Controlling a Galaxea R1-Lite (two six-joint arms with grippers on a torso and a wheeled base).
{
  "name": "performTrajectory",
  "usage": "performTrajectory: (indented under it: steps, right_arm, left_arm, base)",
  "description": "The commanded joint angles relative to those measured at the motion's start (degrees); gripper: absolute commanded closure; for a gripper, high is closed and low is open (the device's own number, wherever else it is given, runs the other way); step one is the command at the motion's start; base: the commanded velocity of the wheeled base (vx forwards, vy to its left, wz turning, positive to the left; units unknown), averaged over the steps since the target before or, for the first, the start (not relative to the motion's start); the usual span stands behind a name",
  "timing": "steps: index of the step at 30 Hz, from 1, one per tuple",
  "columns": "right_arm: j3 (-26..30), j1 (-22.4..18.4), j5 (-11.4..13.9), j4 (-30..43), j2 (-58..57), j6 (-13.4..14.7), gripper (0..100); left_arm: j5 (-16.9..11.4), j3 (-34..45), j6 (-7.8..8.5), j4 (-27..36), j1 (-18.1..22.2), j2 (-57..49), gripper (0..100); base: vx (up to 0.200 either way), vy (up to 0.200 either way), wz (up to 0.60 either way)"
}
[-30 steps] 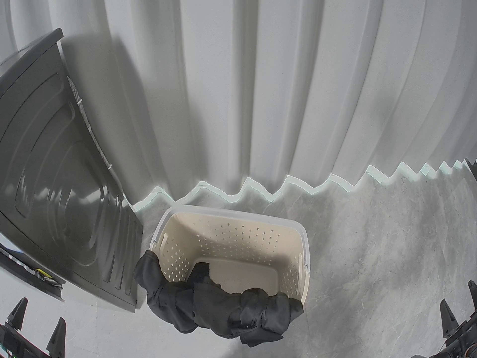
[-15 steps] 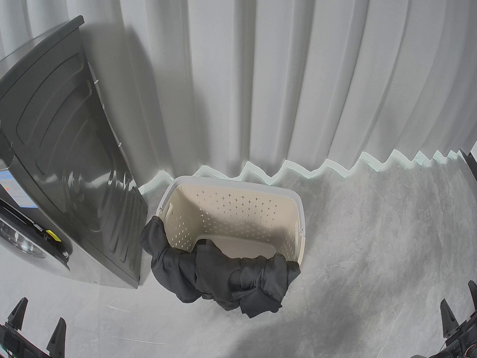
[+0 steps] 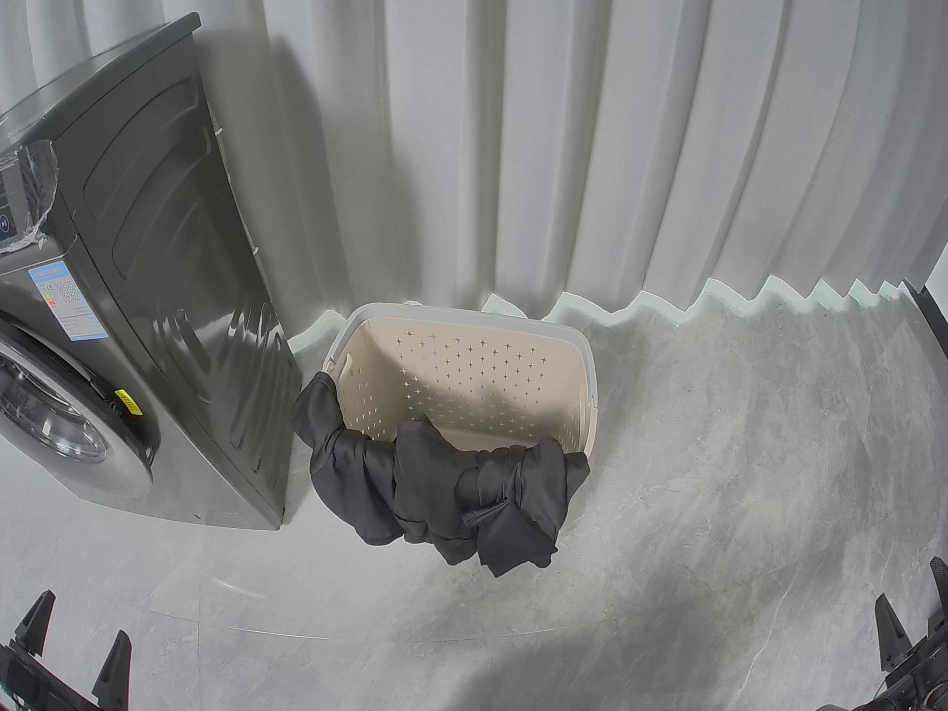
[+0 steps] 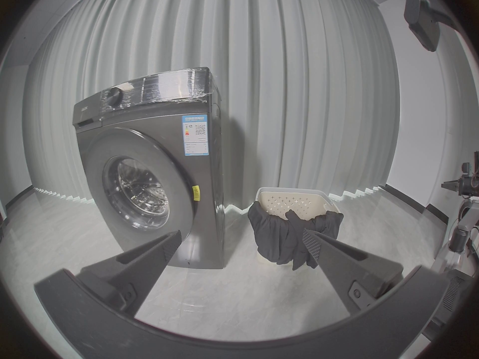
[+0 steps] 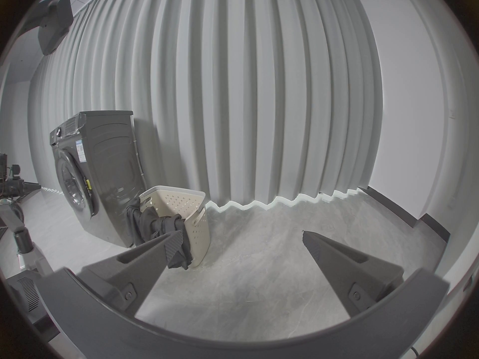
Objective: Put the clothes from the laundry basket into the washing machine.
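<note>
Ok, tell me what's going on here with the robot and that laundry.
Nothing is being handled yet. The robot's left hand and right hand are both open and empty, held low and well short of the laundry basket. The basket stands on the floor beside the washing machine, with dark clothes draped over its near rim. The washer's round door looks shut, and the clothes are not yet loaded.
</note>
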Motion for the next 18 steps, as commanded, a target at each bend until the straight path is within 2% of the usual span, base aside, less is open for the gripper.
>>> performTrajectory:
  steps: [1, 5, 18]
  right_arm:
    - [1.01, 0.04, 0.04, 0.01, -0.96, -0.02, 0]
    - [1.01, 0.04, 0.04, 0.01, -0.96, -0.02, 0]
    - [1.01, 0.04, 0.04, -0.07, -0.96, -0.02, 0]
  left_arm:
    - [-0.01, 0.92, 0.0, 0.02, -0.09, -0.92, 0]
    - [-0.19, 0.92, -0.09, 0.02, 0.0, -0.92, 0]
    - [-0.28, 0.92, -0.18, 0.02, -0.09, -0.92, 0]
  base:
    - [0.0, 0.0, 0.0]
    - [0.0, 0.0, 0.0]
    - [0.0, 0.2, 0.0]
